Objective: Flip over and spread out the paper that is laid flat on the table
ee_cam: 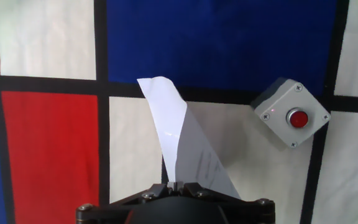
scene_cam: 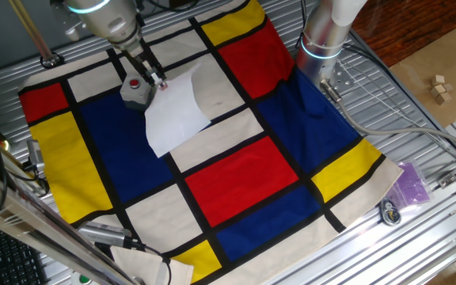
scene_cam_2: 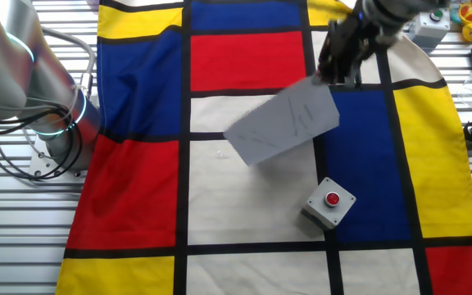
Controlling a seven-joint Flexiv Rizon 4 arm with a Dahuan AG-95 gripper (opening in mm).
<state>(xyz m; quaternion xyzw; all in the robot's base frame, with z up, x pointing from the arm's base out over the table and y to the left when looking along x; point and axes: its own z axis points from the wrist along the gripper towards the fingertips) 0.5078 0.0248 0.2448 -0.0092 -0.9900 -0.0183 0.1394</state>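
Observation:
The paper (scene_cam: 182, 111) is a thin white sheet, lifted off the cloth by one edge and hanging tilted in the air. It also shows in the other fixed view (scene_cam_2: 283, 123) and in the hand view (ee_cam: 179, 146), where it curls away below the fingers. My gripper (scene_cam: 158, 79) is shut on the paper's upper edge; it shows too in the other fixed view (scene_cam_2: 338, 78) and the hand view (ee_cam: 178, 185). The table (scene_cam: 418, 146) is grey slatted metal under a cloth of red, blue, yellow and cream blocks.
A grey box with a red button (scene_cam: 134, 89) stands on the cloth just beside the gripper, also seen in the other fixed view (scene_cam_2: 330, 201) and the hand view (ee_cam: 289, 113). The arm's base (scene_cam: 323, 36) stands at the cloth's far edge. A purple bag (scene_cam: 410, 182) lies at the right.

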